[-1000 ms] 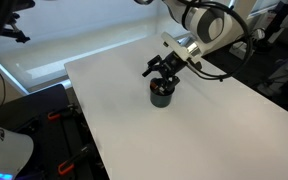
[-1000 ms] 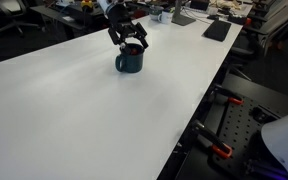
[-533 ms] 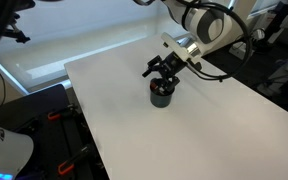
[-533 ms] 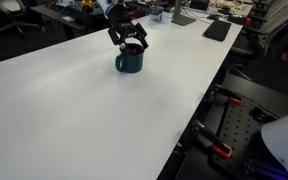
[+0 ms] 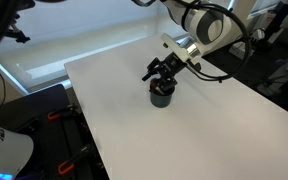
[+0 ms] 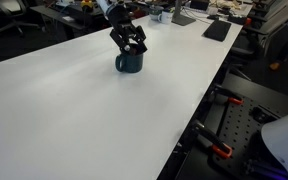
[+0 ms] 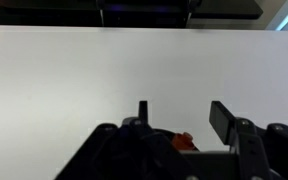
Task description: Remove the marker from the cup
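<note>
**Poised over the cup, hardly moved**

Since half a second ago almost nothing has shifted. My gripper (image 5: pixel 161 77) still hangs right above the cup (image 5: pixel 162 96). In an exterior view its fingers look closer together compared with before, and the cup (image 6: pixel 130 63) stands where it stood.

In the wrist view my gripper (image 7: pixel 182 112) has its jaws well apart and clamped on nothing. An orange-red bit of the marker (image 7: pixel 184 140) shows low between the fingers (image 7: pixel 222 120). I cannot tell whether it touches either one. In both exterior views the marker is mostly hidden by my gripper and the cup's wall.

The white table (image 6: pixel 64 110) is bare around the cup. A dark flat keyboard (image 6: pixel 216 30) lies well apart at the far end.
</note>
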